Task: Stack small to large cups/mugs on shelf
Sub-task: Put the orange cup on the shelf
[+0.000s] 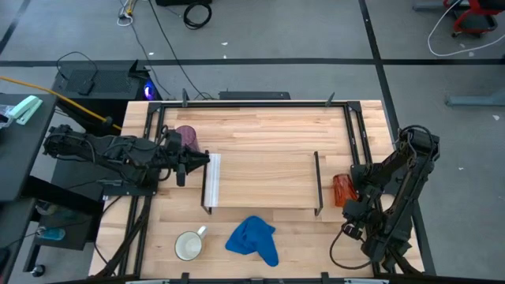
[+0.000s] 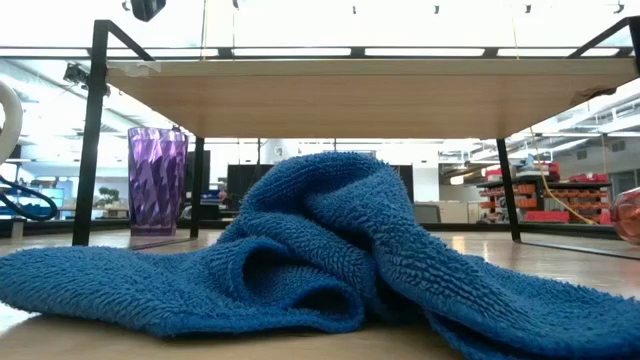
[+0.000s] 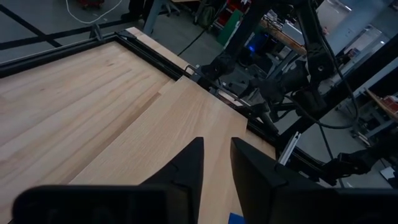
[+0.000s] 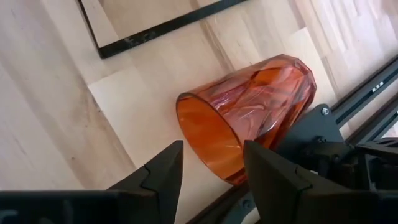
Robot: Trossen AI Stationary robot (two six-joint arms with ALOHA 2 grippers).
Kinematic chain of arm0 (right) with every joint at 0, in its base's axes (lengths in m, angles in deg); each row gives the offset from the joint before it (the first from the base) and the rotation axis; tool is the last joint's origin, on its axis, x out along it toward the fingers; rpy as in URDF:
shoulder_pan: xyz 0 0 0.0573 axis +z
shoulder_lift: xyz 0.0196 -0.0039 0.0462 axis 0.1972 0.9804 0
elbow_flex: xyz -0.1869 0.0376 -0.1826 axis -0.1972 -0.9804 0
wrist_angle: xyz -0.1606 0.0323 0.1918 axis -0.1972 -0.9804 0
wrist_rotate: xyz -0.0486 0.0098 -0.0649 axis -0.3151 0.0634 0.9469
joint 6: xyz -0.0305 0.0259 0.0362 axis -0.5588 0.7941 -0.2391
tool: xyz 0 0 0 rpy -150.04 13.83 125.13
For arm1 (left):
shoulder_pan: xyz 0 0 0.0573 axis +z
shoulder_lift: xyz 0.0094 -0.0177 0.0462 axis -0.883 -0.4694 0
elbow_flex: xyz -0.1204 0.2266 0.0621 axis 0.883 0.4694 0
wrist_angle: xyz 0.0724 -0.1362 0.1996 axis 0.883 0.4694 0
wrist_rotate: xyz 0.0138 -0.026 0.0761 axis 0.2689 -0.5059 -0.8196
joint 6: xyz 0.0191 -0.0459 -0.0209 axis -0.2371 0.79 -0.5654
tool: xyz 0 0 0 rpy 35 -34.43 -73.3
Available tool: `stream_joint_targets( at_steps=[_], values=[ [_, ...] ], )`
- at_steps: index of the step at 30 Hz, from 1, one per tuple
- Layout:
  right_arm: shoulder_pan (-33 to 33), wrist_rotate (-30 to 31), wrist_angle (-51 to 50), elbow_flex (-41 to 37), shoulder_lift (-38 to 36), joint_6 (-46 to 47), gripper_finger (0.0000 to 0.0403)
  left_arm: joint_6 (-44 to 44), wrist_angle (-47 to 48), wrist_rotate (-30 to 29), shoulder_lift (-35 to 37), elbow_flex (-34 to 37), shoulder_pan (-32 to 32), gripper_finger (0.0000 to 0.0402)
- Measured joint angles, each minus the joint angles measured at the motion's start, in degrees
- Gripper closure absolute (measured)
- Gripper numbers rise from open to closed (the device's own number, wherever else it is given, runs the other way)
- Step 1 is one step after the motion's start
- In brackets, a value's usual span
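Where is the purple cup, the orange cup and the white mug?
purple cup (image 2: 157,180): low view, middle of its ribbed wall.
orange cup (image 4: 261,102): right wrist view, side wall of the tipped-over cup.
white mug (image 1: 188,246): high view, inside its round opening.

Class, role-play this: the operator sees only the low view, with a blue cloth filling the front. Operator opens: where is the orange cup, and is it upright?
Observer: The orange cup lies on its side, just off the shelf's right end.
Operator: Is a gripper on it?
Observer: No. The right gripper hangs open over its rim.
Operator: And the white mug?
Observer: The mug stands upright, left of the cloth.
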Motion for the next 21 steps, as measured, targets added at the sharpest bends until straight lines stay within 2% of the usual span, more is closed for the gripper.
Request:
stream_joint_targets(
  at_steps=[7, 21],
  values=[
    [-0.25, 2.77, -0.92, -0.96, -0.04, -0.53, 0.0228, -0.78, 0.0, 0.0, 0.0, 0.0, 0.0, 0.0312],
    [-0.87, -1.37, 0.77, -6.33, -0.04, -1.25, 0.0228, -1.0, -0.01, 0.0, 0.0, 0.0, 0.01, 0.0315]
  ],
)
